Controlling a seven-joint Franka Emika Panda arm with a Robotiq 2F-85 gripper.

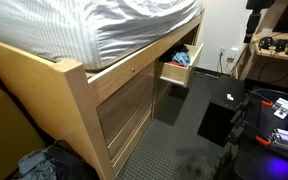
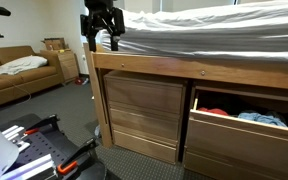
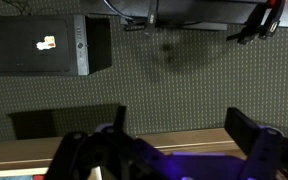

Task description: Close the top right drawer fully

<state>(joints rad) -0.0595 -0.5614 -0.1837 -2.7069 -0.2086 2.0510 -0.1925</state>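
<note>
The top right drawer is a light-wood box pulled out of the bed frame, and things show inside it. In an exterior view its plain front stands forward of the frame, with red and blue clothes behind it. My gripper hangs by the top corner of the bed frame, to the left of the drawer and above it, apart from it. In the wrist view the gripper is open and empty, looking down on carpet with a strip of light wood between the fingers.
Taller closed wood panel fronts fill the frame beside the drawer. A striped mattress lies on top. A brown sofa and a cardboard box stand beyond. A black case lies on the carpet, and a cluttered desk stands nearby.
</note>
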